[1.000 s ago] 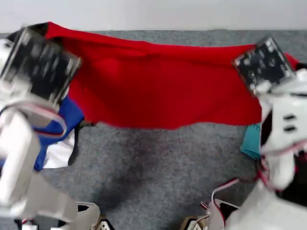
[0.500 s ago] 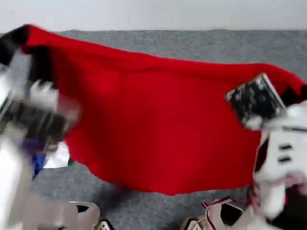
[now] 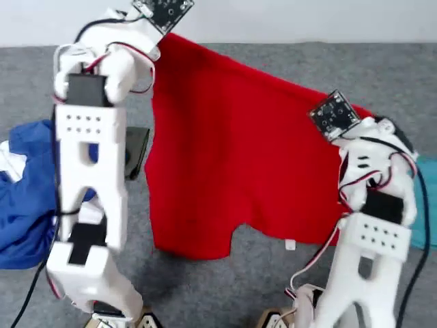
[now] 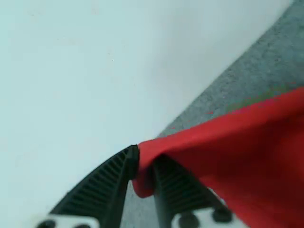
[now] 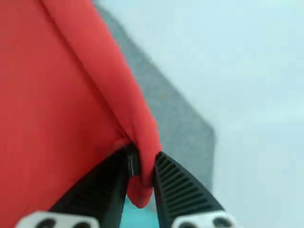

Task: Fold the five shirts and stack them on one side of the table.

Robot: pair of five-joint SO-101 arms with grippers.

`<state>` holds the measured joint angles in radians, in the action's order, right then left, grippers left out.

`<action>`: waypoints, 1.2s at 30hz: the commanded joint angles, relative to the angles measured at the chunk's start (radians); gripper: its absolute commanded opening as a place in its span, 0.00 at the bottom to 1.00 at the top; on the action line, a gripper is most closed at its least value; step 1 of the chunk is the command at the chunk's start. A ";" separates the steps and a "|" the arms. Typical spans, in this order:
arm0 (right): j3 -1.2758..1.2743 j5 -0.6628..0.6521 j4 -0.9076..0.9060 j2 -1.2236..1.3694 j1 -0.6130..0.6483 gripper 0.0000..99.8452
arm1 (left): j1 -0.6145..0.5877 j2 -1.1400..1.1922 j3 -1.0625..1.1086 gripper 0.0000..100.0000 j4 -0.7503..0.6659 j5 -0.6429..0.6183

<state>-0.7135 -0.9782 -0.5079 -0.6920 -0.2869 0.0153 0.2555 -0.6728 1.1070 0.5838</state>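
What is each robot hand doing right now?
Left hand: closed, holding the red shirt.
Right hand: closed, holding the red shirt too.

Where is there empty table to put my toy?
The grey table is bare at the front, between the left arm and right arm, and at the far right corner beyond the red shirt. Crowded by the blue shirt.

You've got a grey table (image 3: 205, 287) running up to a white wall (image 3: 287, 20) at 12 o'clock, plus a dark shirt (image 3: 140, 145) around 9 o'clock.
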 commanded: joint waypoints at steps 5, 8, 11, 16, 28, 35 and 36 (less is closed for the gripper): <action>0.000 -0.032 0.503 0.283 0.025 0.01 | -0.018 0.173 -0.024 0.01 -0.304 0.009; 0.000 -0.101 0.685 0.397 0.064 0.01 | -0.015 0.233 -0.036 0.01 -0.397 0.011; 0.005 -0.141 0.835 0.487 0.091 0.01 | -0.017 0.293 -0.071 0.01 -0.431 0.011; 0.127 -0.152 0.878 0.618 0.101 0.01 | -0.029 0.402 -0.183 0.01 -0.431 0.012; 0.295 -0.155 0.602 0.682 0.104 0.01 | -0.006 0.528 -0.403 0.01 -0.041 0.011; 0.296 -0.157 0.124 0.558 0.097 0.01 | -0.002 0.535 -0.550 0.01 0.486 0.011; 0.296 -0.157 0.062 0.545 0.096 0.01 | 0.003 0.537 -0.553 0.01 0.546 0.011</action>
<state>-0.4757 -1.1224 -0.2639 -0.0552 -0.1841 0.0107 0.8017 -1.1561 1.4584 0.5838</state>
